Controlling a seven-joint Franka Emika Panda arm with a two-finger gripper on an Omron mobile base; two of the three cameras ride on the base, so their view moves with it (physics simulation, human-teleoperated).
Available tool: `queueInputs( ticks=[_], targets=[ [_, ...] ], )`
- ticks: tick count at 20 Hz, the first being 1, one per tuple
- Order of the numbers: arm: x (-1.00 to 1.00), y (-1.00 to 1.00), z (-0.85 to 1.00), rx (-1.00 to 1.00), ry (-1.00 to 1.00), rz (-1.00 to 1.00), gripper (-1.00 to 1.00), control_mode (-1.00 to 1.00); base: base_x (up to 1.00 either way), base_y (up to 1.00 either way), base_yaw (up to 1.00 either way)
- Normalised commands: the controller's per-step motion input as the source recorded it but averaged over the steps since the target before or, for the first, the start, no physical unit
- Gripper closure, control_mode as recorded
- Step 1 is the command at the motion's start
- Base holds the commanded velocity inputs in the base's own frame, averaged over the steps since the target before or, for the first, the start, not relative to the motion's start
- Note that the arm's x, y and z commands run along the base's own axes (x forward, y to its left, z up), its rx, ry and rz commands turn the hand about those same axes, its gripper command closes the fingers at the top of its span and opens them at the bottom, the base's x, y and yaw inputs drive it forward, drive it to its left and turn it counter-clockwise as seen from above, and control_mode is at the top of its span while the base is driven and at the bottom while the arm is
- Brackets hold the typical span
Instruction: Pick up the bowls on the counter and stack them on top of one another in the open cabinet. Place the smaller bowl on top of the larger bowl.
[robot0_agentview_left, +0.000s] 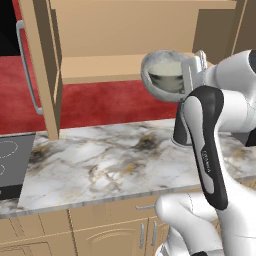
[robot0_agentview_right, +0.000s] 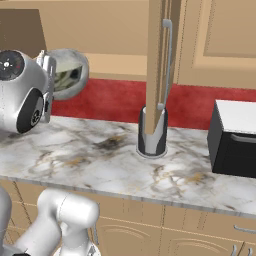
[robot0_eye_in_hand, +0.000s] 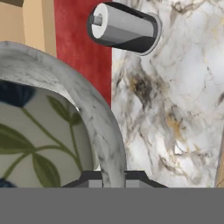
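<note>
My gripper (robot0_eye_in_hand: 113, 180) is shut on the thick rim of the larger bowl (robot0_agentview_left: 161, 74), which is marbled grey-white outside and has green leaves painted inside. The bowl (robot0_agentview_right: 70, 73) hangs tilted on its side, well above the counter (robot0_agentview_left: 100, 160), just in front of the right part of the open cabinet's shelf (robot0_agentview_left: 100, 67). In the hand view the bowl (robot0_eye_in_hand: 52, 131) takes up the left half, with its rim between the two fingertips (robot0_eye_in_hand: 89, 180). From the left base view the gripper (robot0_agentview_left: 194, 70) sits at the bowl's right edge. The smaller bowl is out of view.
The open cabinet door (robot0_agentview_left: 47, 75) with its silver bar handle (robot0_agentview_left: 27, 70) stands left of the shelf. A black-and-silver cylinder (robot0_agentview_right: 152, 135) stands on the counter (robot0_agentview_right: 90, 160) below the other open door, right of the shelf. A cooktop (robot0_agentview_left: 10, 165) lies at far left, a black appliance (robot0_agentview_right: 235, 140) at far right.
</note>
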Motion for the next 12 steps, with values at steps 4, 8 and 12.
queueInputs(
  ticks=[4,8,12],
  targets=[
    [0.18,0.03,0.37,0.0,0.0,-0.01,1.0,-1.0,0.0,0.0,0.0],
    [0.19,0.03,0.17,0.0,0.0,-0.03,1.0,-1.0,0.0,0.0,0.0],
    [0.17,0.03,0.0,0.02,0.0,-0.04,1.0,-1.0,0.0,0.0,0.0]
  ],
)
